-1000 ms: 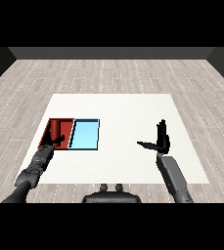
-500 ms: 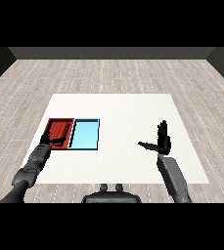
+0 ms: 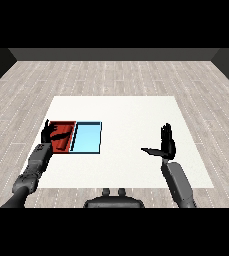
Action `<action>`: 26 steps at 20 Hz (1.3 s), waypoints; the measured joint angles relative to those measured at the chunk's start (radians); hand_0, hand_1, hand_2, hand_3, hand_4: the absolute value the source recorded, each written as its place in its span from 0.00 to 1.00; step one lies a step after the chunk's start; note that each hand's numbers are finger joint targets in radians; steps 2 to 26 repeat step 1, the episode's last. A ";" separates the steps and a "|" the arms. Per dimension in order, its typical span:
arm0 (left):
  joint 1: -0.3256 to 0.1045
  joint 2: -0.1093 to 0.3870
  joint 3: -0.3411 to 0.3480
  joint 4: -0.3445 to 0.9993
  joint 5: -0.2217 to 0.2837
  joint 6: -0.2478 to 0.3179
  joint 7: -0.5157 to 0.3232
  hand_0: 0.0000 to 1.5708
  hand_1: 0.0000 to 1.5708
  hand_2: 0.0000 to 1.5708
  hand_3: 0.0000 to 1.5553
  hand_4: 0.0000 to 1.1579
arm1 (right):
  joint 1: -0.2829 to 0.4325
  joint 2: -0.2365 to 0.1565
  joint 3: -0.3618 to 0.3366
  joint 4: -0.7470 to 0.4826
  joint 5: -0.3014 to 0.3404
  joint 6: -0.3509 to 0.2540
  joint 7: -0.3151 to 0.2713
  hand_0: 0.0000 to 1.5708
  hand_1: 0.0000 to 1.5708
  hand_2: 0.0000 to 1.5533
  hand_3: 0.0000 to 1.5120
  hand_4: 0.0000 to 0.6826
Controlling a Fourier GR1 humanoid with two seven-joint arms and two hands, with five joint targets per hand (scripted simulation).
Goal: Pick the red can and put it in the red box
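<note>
Grey plank floor runs out to dark walls; a white desk (image 3: 121, 112) sits square in the middle of it. Landmark: the red tray (image 3: 66, 131), lying on the desk's left part. Left of the red tray and overlapping its left edge, the left hand (image 3: 49, 133) is raised at the end of its grey forearm (image 3: 34, 167), fingers straight and spread, thumb reaching over the tray; nothing is held in it. A dark patch lies across the red tray's floor, apparently the hand's shadow. The red can shows inside the red tray, close by the left hand. Touching the red tray's right side, the light blue tray (image 3: 87, 138) lies alongside, edge to edge with it. Well to the right of the red tray, over bare white desk, the right hand (image 3: 166, 145) stands upright, fingers straight and close together, thumb sticking out towards the trays; it holds nothing. Its grey forearm (image 3: 178, 185) comes up from the lower right.
</note>
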 measured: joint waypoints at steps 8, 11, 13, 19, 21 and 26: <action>0.001 -0.016 0.005 -0.031 0.012 -0.029 -0.029 0.00 0.00 0.00 0.00 0.00 | 0.000 -0.003 0.001 -0.006 -0.003 0.011 0.000 0.00 0.00 0.00 0.00 0.00; 0.001 -0.016 0.005 -0.031 0.012 -0.029 -0.029 0.00 0.00 0.00 0.00 0.00 | 0.000 -0.003 0.001 -0.006 -0.003 0.011 0.000 0.00 0.00 0.00 0.00 0.00; 0.001 -0.016 0.005 -0.031 0.012 -0.029 -0.029 0.00 0.00 0.00 0.00 0.00 | 0.000 -0.003 0.001 -0.006 -0.003 0.011 0.000 0.00 0.00 0.00 0.00 0.00; 0.001 -0.016 0.005 -0.031 0.012 -0.029 -0.029 0.00 0.00 0.00 0.00 0.00 | 0.000 -0.003 0.001 -0.006 -0.003 0.011 0.000 0.00 0.00 0.00 0.00 0.00; 0.001 -0.016 0.005 -0.031 0.012 -0.029 -0.029 0.00 0.00 0.00 0.00 0.00 | 0.000 -0.003 0.001 -0.006 -0.003 0.011 0.000 0.00 0.00 0.00 0.00 0.00; 0.001 -0.016 0.005 -0.031 0.012 -0.029 -0.029 0.00 0.00 0.00 0.00 0.00 | 0.000 -0.003 0.001 -0.006 -0.003 0.011 0.000 0.00 0.00 0.00 0.00 0.00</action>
